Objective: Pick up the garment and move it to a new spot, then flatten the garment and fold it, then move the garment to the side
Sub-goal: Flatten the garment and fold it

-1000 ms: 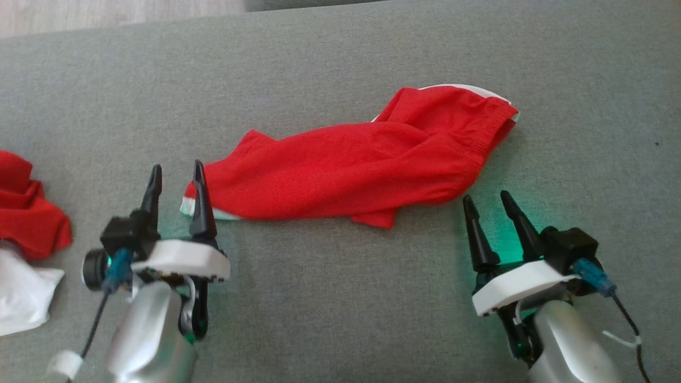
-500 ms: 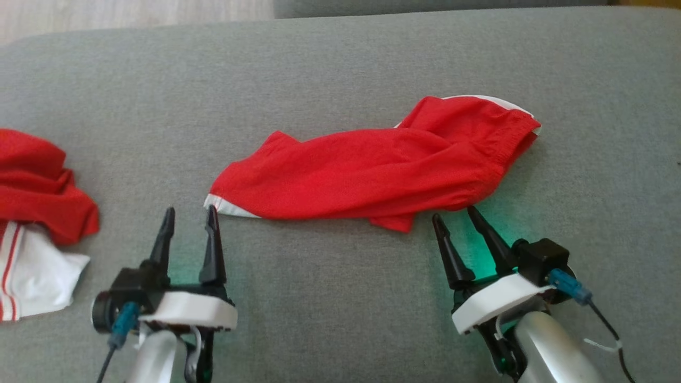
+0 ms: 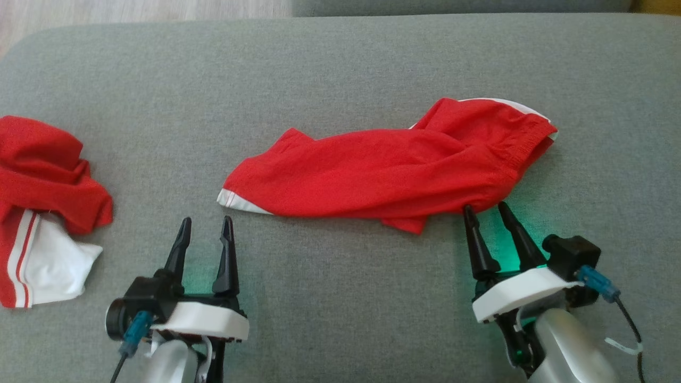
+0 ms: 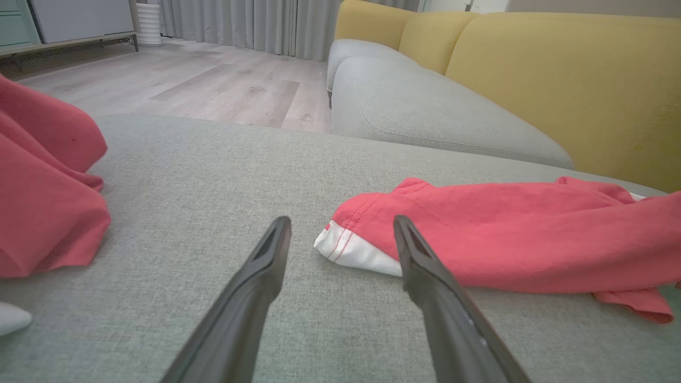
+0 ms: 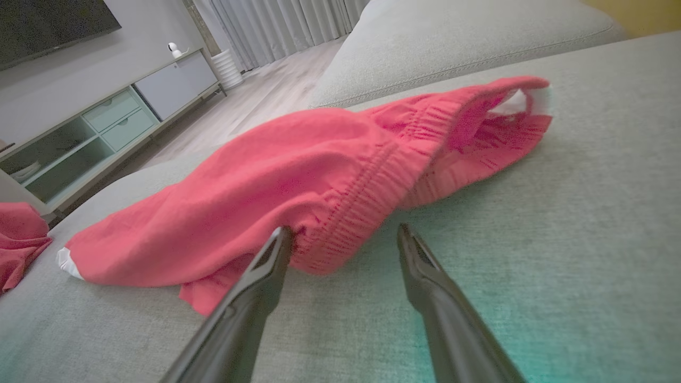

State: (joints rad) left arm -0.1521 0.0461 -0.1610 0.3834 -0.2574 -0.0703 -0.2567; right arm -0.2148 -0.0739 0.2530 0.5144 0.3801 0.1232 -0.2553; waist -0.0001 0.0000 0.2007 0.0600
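1. The garment (image 3: 388, 170) — a pair of red shorts with white trim — lies rumpled on the wide grey cushion (image 3: 340, 64), about the middle of it, stretched out lengthways from the robot's left to its right.
2. Its white-edged hem (image 3: 234, 199) is the end on the robot's left. The gathered elastic waistband (image 3: 518, 154) is the end on the right, lying a little farther back on the cushion. A fold of red cloth pokes out from under the near edge.
3. The left gripper (image 3: 207, 219) hovers low over the cushion with its two dark fingers spread and nothing between them. It sits just short of the white hem and clear of it.
4. The right gripper (image 3: 484, 207) also has its fingers spread. It holds nothing, and its tips are right at the near edge of the waistband. Seen from its own wrist, one tip overlaps the red cloth, but I cannot tell whether it actually touches.
5. A green glow (image 3: 511, 250) falls on the cushion by the right gripper.
6. A second heap of red and white cloth (image 3: 42, 175) sits at the far left of the cushion, well apart from the garment.
7. Beyond the cushion there is a pale wooden floor (image 4: 213, 85), another grey seat (image 4: 425, 111) and a yellow backrest (image 4: 558, 80).
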